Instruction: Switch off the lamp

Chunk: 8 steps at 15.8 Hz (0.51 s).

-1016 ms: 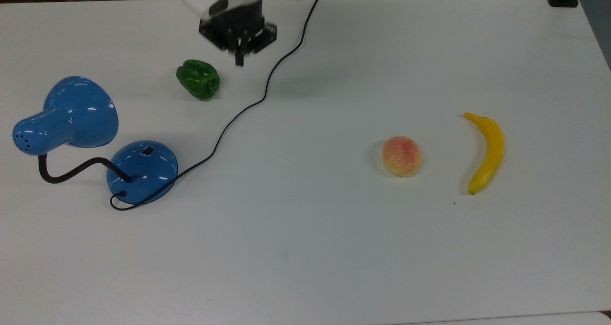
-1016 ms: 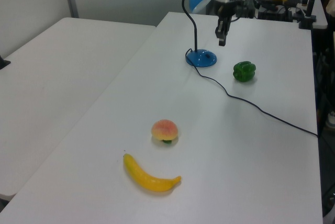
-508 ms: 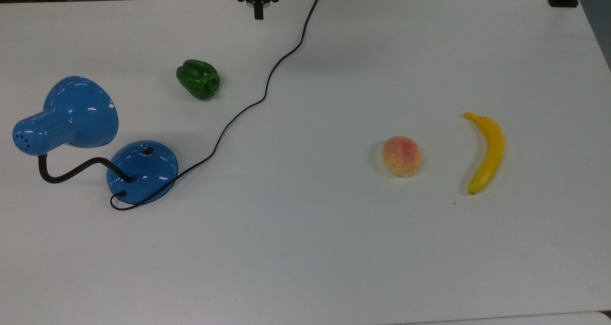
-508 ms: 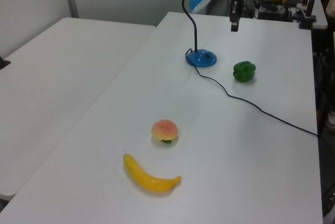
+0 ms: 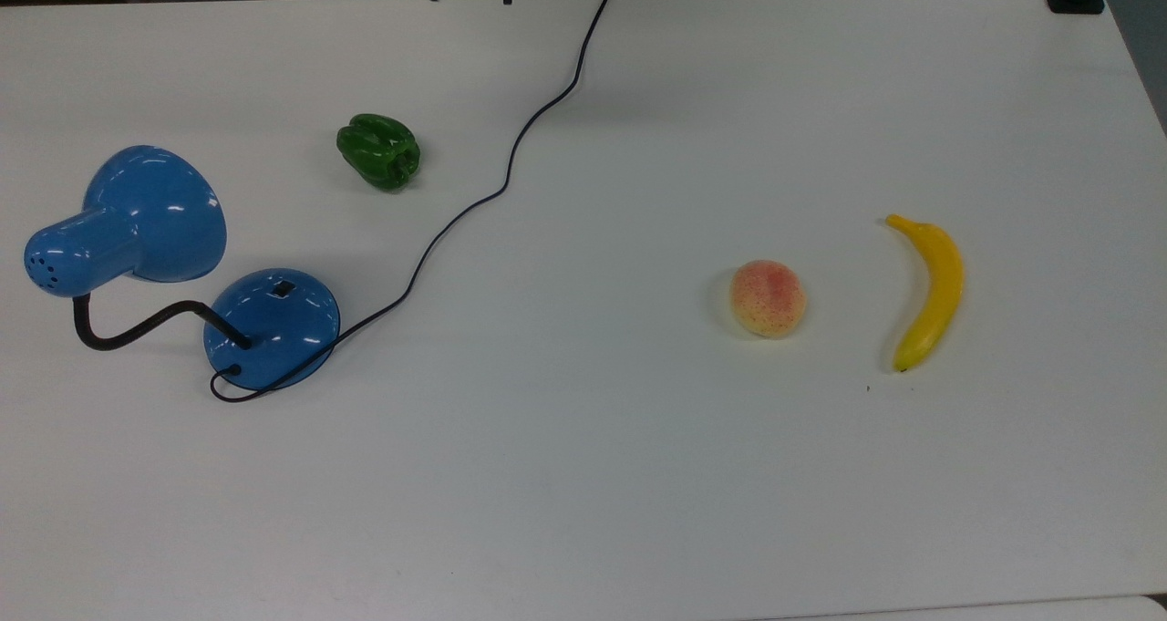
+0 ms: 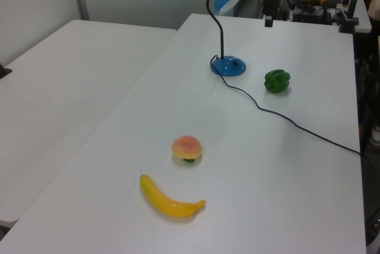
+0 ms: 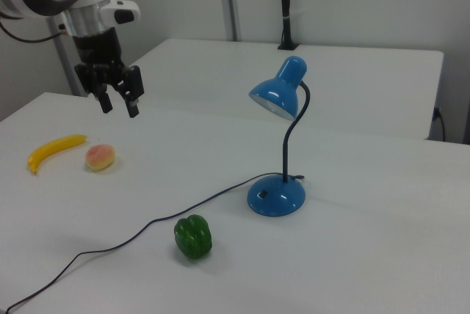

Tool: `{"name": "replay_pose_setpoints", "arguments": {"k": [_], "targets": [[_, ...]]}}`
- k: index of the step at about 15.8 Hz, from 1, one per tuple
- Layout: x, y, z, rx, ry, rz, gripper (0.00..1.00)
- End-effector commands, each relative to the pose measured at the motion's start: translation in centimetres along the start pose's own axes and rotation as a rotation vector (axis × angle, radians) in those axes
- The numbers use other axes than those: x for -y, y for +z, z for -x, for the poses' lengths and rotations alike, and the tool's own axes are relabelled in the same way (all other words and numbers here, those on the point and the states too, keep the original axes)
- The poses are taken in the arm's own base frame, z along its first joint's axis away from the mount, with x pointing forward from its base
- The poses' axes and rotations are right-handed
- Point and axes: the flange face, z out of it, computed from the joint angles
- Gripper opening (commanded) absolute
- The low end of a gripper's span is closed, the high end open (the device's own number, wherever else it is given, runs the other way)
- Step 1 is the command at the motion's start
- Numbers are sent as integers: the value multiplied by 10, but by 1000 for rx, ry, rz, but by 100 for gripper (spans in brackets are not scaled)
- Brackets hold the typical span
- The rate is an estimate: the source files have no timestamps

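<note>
The blue lamp (image 5: 150,215) stands at the top view's left, its cone shade bent over on the black neck. Its round base (image 5: 272,327) carries a small black switch (image 5: 284,287), and the black cord (image 5: 501,183) runs off toward the far edge. The lamp also stands in the left view (image 6: 228,65) and in the right view (image 7: 277,195). My gripper (image 7: 120,106) hangs high in the air, far from the lamp, above the table's edge. Its fingers are open with nothing between them. In the left view the gripper (image 6: 269,21) hangs to the right of the lamp's shade.
A green bell pepper (image 5: 379,151) lies between the lamp and the cord. A peach (image 5: 768,298) and a banana (image 5: 928,288) lie at the top view's right. A second white table (image 6: 65,88) stands beside this one.
My gripper has pulled back from above the pepper and cord toward the table's far edge, rising almost out of the top view. The lamp and the fruit have not moved.
</note>
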Motion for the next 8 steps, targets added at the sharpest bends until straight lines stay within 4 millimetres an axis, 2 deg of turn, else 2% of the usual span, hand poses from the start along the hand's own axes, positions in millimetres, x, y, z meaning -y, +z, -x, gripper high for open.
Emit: {"name": "replay_pose_setpoints", "arguments": {"k": [1, 3, 6, 8], "targets": [[-19, -23, 3, -12, 21, -1, 100], [-21, -24, 6, 10, 20, -1, 100], [-13, -20, 4, 23, 12, 1, 100], [-18, -22, 4, 19, 18, 1, 100]]}}
